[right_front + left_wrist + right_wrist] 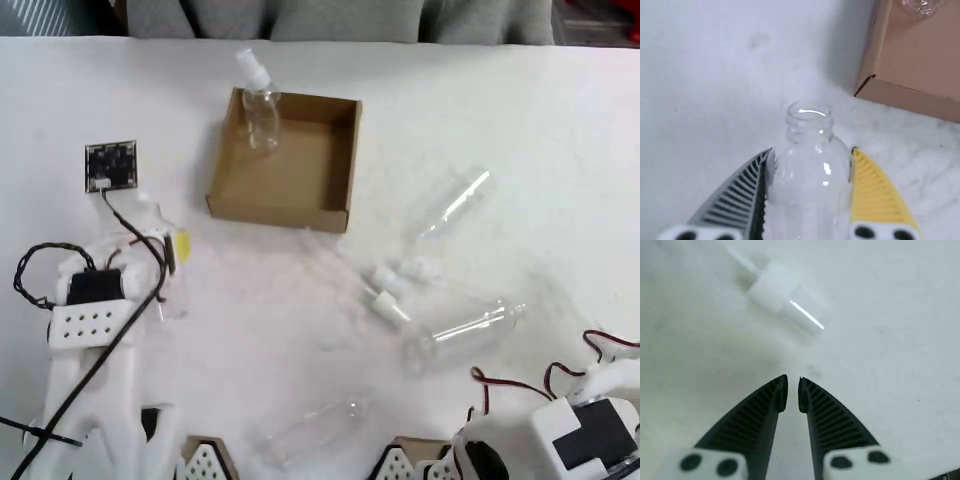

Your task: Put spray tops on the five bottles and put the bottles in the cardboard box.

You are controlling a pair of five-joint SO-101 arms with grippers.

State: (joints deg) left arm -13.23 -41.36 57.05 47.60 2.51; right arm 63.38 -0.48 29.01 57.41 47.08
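Note:
My left gripper is shut on a clear bottle with a bare threaded neck, which stands upright between its grey and yellow fingers. In the high view this gripper is left of the cardboard box. A capped bottle leans in the box's far left corner. Three more clear bottles lie on the table. Loose white spray tops lie between them. My right gripper is shut on nothing, just short of one spray top.
The right arm's body sits at the table's near right corner, with red and black cables beside it. A small black board and its cable lie left of the box. The box's near corner is close to the held bottle.

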